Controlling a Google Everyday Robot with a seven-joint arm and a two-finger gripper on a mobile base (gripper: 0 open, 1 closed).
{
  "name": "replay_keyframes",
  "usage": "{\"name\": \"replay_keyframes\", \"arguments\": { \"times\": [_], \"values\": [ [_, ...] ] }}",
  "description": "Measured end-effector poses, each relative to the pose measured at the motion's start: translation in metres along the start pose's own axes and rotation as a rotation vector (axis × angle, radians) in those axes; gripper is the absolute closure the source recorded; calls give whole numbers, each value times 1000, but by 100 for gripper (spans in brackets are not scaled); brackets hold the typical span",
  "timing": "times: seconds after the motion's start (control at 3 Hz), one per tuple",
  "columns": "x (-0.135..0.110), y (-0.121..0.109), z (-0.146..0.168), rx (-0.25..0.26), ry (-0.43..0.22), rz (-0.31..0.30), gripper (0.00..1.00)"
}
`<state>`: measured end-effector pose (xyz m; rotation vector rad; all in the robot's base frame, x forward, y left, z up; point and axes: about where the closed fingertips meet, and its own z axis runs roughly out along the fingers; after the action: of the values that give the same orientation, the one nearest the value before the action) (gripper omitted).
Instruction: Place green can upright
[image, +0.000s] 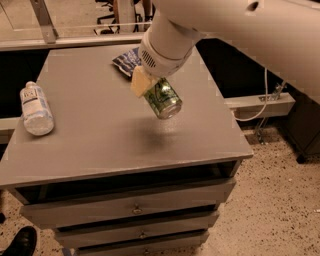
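Note:
The green can (162, 98) has pale swirly markings and a silver rim. It hangs tilted in the air above the grey cabinet top (100, 130), its silver end pointing down and to the right. My gripper (149, 86) is shut on the green can, with one pale yellow finger (139, 81) showing on its left side. The other finger is hidden behind the can and the white wrist. A dark shadow lies on the top below the can.
A clear plastic water bottle (35, 108) with a white label lies on its side at the left edge of the top. A dark blue crinkled snack bag (126, 60) lies at the back, partly behind my wrist. Drawers front the cabinet below. A black shoe (20, 243) is at the lower left.

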<state>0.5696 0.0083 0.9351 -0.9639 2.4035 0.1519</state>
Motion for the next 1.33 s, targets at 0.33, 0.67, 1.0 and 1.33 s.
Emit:
{"name": "replay_keyframes", "arguments": {
  "times": [0.33,0.67,1.0,1.33],
  "values": [
    [-14,1,-17,-96,-148,-32,100],
    [-22,3,-33,-189,-298,-49,100],
    [-21,12,-47,-237,-349,-79,100],
    [-24,14,-45,-232,-341,-84,100]
  ]
}}
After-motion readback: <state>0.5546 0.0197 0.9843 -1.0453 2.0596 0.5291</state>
